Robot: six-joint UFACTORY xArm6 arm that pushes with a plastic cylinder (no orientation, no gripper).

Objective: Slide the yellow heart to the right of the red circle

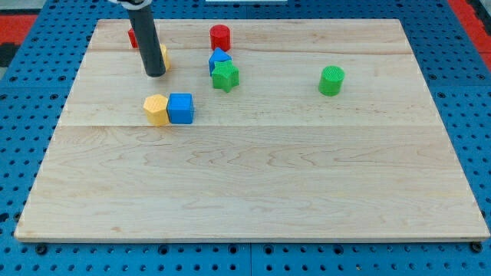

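Counter [253,184] of pale wood carries all blocks. Rod ends in my tip [155,74]; no jaws exist, so nothing is pinched. Tip touches the yellow heart [163,56], mostly hidden behind the rod, at the view's upper left. Green circle [220,37] stands well apart toward the view's right. Red block [133,37] sits half hidden behind the rod. No writing readable.

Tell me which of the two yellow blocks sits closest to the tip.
The yellow block partly hidden behind my tip, near the view's top left; the other yellow block touches the blue cube lower down.
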